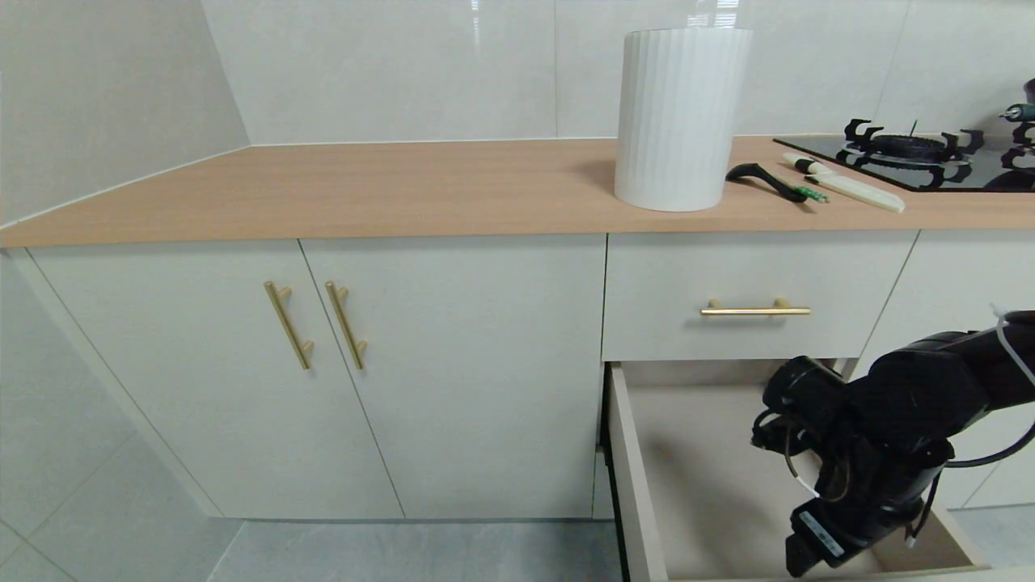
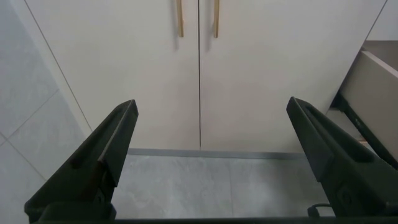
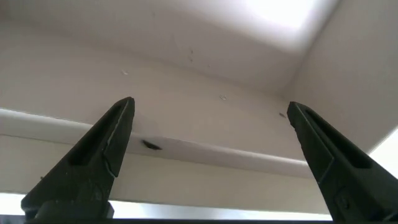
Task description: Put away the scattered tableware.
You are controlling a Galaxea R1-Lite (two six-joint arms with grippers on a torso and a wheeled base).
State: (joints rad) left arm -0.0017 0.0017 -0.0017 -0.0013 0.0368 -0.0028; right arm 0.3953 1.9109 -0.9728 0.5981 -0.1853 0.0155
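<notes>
Right gripper [image 3: 210, 106], spread and empty, hangs inside the open drawer [image 1: 629, 461] near its front edge; left gripper [image 2: 211, 104] spread too.

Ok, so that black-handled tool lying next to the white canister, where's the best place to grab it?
Probably grip the black-handled tool mid-handle, from straight above, closing across its narrow width: it lies flat on the counter, and the white canister crowds its rounded end.

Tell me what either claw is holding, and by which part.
Nothing is held. The right claw hangs open over the pulled-out drawer; the left claw is open, facing the cabinet doors.
</notes>
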